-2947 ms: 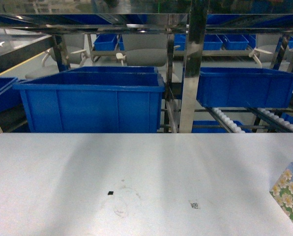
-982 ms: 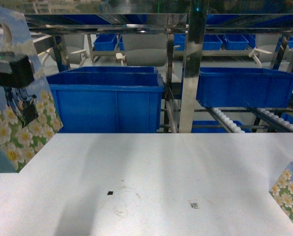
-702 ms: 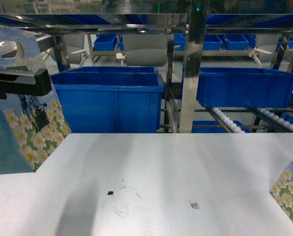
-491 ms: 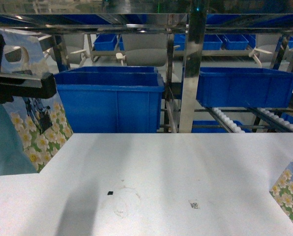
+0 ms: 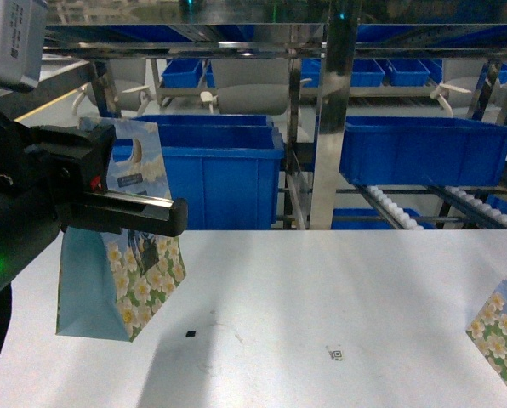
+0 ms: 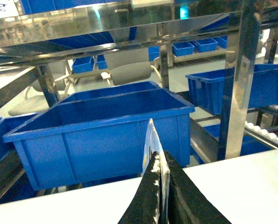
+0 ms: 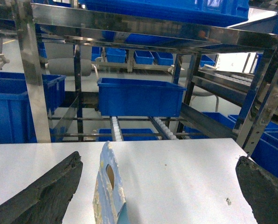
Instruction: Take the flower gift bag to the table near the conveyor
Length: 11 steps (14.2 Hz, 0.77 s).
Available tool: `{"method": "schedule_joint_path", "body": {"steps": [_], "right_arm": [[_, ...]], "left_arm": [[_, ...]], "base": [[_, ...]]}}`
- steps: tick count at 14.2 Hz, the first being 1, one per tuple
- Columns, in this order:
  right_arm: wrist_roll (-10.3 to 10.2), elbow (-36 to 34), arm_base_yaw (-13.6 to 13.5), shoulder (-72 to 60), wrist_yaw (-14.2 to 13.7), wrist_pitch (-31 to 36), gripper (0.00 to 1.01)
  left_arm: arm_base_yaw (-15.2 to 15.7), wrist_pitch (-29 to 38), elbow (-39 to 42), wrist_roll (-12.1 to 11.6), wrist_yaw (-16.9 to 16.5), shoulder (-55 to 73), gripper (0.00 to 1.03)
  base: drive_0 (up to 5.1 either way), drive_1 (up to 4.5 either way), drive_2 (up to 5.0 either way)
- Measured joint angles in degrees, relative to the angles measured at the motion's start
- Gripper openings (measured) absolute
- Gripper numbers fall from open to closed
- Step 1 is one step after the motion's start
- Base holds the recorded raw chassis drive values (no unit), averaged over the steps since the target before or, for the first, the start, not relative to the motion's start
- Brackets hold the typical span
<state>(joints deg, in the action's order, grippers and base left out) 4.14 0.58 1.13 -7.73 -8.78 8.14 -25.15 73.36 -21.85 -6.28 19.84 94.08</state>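
At the left of the head frame, the left gripper (image 5: 139,212) is clamped on the upper part of the flower gift bag (image 5: 122,280), which hangs over the table (image 5: 338,280). In its wrist view the fingers (image 6: 150,196) pinch the bag's edge. The right gripper (image 7: 157,186) stands wide open, holding nothing, with a second daisy bag (image 7: 108,191) between its fingers.

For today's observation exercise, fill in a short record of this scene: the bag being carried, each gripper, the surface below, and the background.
carried item: flower gift bag, hanging above the table
left gripper: shut on the bag's top edge
right gripper: open, a second daisy-print bag between its fingers
background: blue bins on a steel rack, conveyor at right
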Motion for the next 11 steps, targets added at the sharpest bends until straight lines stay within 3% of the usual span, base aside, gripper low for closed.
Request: {"method": "schedule_joint_path", "body": {"steps": [1, 2, 4, 11], "right_arm": [[0.0, 0.0, 0.0, 0.0, 0.0, 0.0, 0.98], [0.0, 0.0, 0.0, 0.0, 0.0, 0.0, 0.98], [0.0, 0.0, 0.0, 0.0, 0.0, 0.0, 0.98], [0.0, 0.0, 0.0, 0.0, -0.02, 0.0, 0.98]], "left_arm": [[2.16, 0.04, -2.99, 1.79, -0.15, 8.04, 0.02], [2.75, -0.09, -5.81, 2.01, -0.7, 13.31, 0.02], [3.37, 0.0, -10.47, 4.83, -0.79, 17.44, 0.02], [3.65, 0.02, -11.65, 5.27, -0.77, 19.19, 0.02]], "base": [[0.0, 0.0, 0.0], [0.0, 0.0, 0.0], [0.0, 0.0, 0.0], [0.0, 0.0, 0.0]]}}
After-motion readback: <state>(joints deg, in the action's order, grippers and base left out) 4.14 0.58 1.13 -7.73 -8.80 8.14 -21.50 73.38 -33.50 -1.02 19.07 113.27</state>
